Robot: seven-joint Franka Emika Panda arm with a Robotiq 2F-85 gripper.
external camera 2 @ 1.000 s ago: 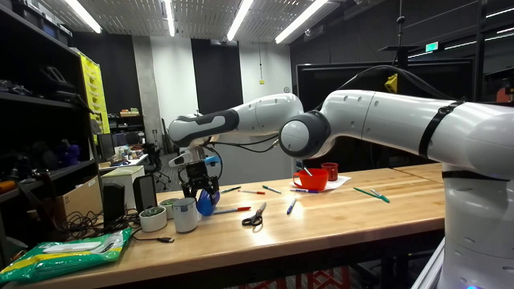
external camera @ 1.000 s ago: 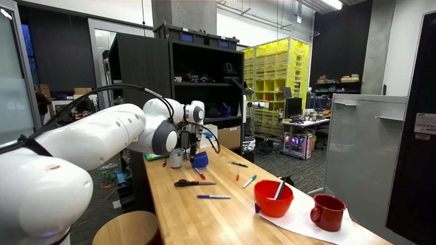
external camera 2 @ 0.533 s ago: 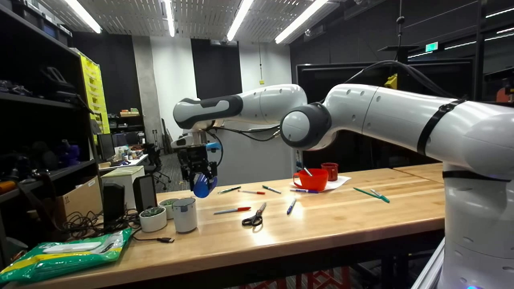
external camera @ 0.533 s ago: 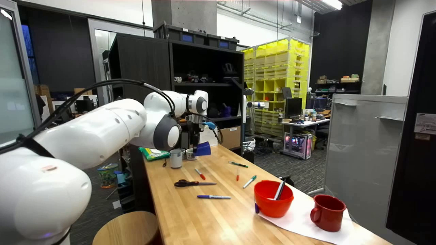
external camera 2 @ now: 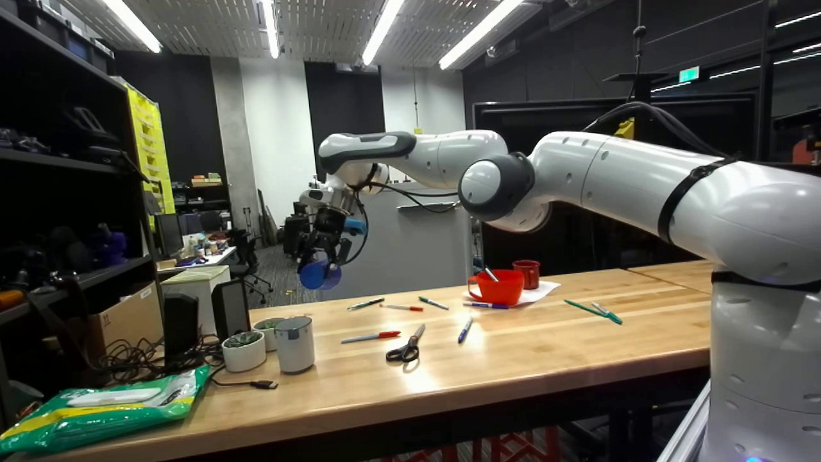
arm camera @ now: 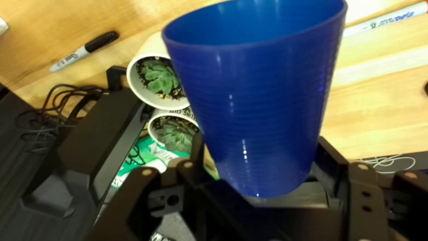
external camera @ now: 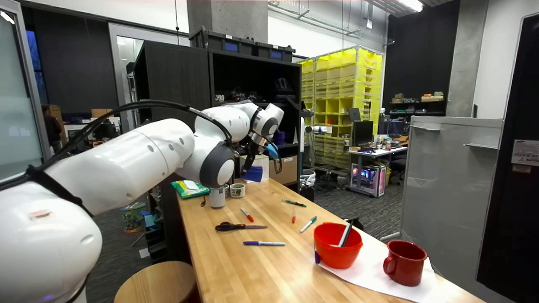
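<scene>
A blue tapered cup [arm camera: 254,100] is held between the fingers of my gripper [arm camera: 261,147], which is shut on it near its narrower base end. The cup's open mouth points away from the gripper in the wrist view. In both exterior views the cup [external camera: 253,174] [external camera 2: 313,274] hangs tilted in the air over the far end of the wooden table. Below it in an exterior view stand a grey-white mug [external camera 2: 296,346] and two white pots with succulents, the nearer pot [external camera 2: 244,351] in front. The wrist view shows two succulents [arm camera: 159,78] partly beside the cup's wall.
Scissors [external camera: 236,226], a red-capped marker [external camera 2: 372,337] and several pens lie on the table. A red bowl [external camera: 338,246] with pens and a dark red mug [external camera: 405,263] sit on white paper. A black speaker [external camera 2: 231,310], cables and a green packet [external camera 2: 115,404] are at the shelf end.
The cup has risen off the table in my gripper, from beside the grey-white mug. The wrist has tilted, and the arm has moved up and away from the mug.
</scene>
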